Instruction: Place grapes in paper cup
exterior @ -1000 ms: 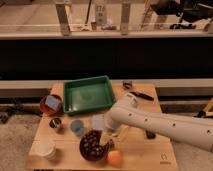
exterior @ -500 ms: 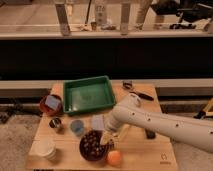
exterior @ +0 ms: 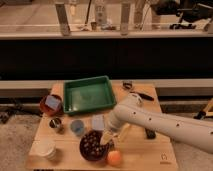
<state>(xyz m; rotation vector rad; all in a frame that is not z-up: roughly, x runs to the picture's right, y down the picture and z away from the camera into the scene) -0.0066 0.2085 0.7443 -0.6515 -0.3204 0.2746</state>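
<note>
The grapes (exterior: 91, 145) are a heap of small dark berries in a dark bowl (exterior: 83, 150) at the front middle of the wooden table. The paper cup (exterior: 45, 148) is off-white and wide, and stands at the front left, apart from the bowl. My gripper (exterior: 106, 137) hangs from the white arm (exterior: 160, 125), which comes in from the right. The gripper is at the bowl's right rim, just above the grapes. It hides part of the bowl. An orange (exterior: 114, 158) lies just right of the bowl.
A green tray (exterior: 89, 95) sits at the back middle. A red bowl (exterior: 51, 103) holding a pale block is at the left. A small metal cup (exterior: 56, 124), a grey-blue cup (exterior: 76, 127) and a pale square container (exterior: 98, 122) stand behind the grapes. Black tools (exterior: 142, 95) lie at the right.
My gripper has hardly moved, and is still near the right rim of the grape bowl. Nothing else has moved.
</note>
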